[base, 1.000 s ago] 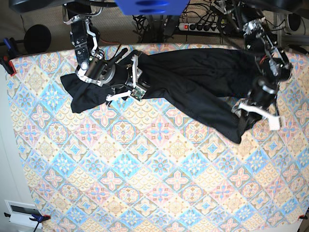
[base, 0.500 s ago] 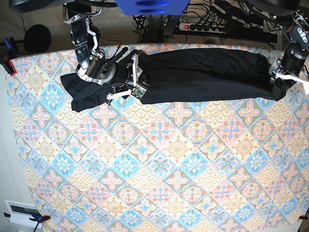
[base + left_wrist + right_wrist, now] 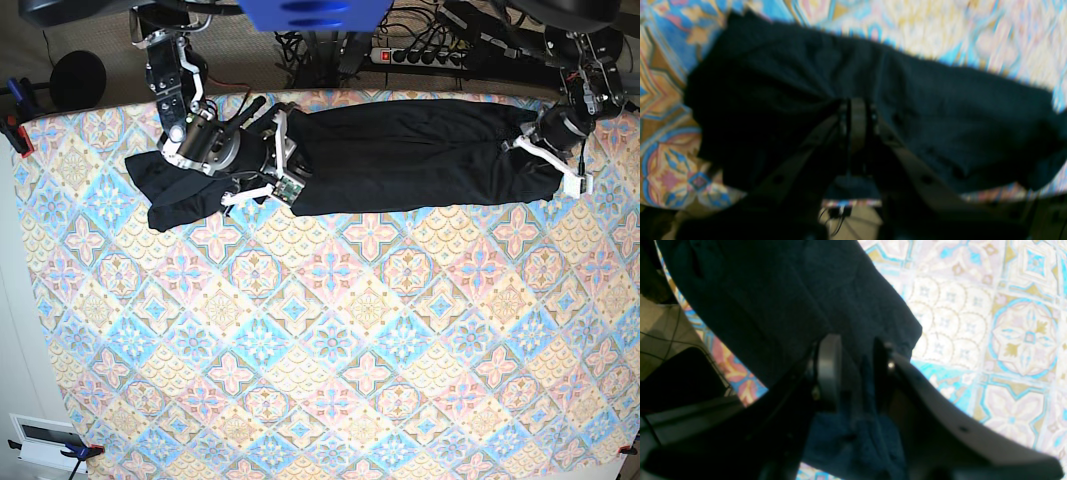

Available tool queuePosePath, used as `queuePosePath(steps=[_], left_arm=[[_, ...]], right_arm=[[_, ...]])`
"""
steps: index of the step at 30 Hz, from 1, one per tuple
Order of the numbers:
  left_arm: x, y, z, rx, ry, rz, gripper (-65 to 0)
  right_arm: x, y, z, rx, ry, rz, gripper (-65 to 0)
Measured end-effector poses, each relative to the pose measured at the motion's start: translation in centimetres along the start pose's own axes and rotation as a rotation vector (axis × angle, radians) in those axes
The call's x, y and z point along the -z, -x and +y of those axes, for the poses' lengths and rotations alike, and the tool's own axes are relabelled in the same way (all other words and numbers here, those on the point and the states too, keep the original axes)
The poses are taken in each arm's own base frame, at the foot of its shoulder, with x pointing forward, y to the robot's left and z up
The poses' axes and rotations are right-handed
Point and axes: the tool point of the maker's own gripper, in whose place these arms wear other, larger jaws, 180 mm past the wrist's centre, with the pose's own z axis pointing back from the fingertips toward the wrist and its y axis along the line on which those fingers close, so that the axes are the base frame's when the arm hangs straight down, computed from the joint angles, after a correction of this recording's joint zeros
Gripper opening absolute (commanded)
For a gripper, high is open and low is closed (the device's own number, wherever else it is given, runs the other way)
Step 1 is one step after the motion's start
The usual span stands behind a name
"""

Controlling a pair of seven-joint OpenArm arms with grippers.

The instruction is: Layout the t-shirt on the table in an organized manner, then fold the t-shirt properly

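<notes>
The black t-shirt (image 3: 420,150) lies stretched in a long band along the far edge of the table (image 3: 350,330). My right gripper (image 3: 278,160) is over its left part, near the bunched sleeve end. In the right wrist view this gripper (image 3: 855,350) is partly open over the t-shirt (image 3: 756,306) above the table (image 3: 1007,323). My left gripper (image 3: 550,160) is at the shirt's right end. The blurred left wrist view shows its jaws (image 3: 857,126) close together, with creases of the t-shirt (image 3: 940,116) running into them, over the table (image 3: 673,100).
Behind the table's far edge lie a power strip (image 3: 420,55) and cables. A round black object (image 3: 78,78) and a red clamp (image 3: 15,130) sit off the left corner. A white device (image 3: 45,440) is beside the near left corner.
My left gripper carried the shirt's right end from lower on the table out to the far right corner, drawing the cloth straight, then came back slightly left. The right arm stayed put.
</notes>
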Motion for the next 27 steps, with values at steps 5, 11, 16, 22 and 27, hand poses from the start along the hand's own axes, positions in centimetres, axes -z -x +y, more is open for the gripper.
queuePosePath(steps=[5, 11, 16, 22, 27], left_arm=[[-1.0, 0.1, 1.6, 0.011, -0.043, 0.011, -45.3], [-3.0, -1.9, 2.9, -0.084, -0.023, -0.087, -36.4], [-4.8, -3.7, 3.9, -0.143, -0.013, -0.171, -36.5], [-5.1, -3.5, 6.7, -0.109, -0.142, -0.117, -36.2], [-3.0, -1.6, 8.9, -0.09, -0.174, 0.03, -36.1]], right_arm=[[-0.1, -0.1, -0.4, -0.001, 0.011, -0.001, -49.2], [0.3, -1.3, -2.4, -0.025, 0.039, -0.012, -49.2], [1.0, -0.2, -2.9, -0.01, 0.029, 0.017, -49.2], [1.9, 5.3, -3.1, 0.041, -0.01, 0.161, -49.2], [2.1, 7.1, -1.8, 0.073, -0.041, 0.188, -49.2]])
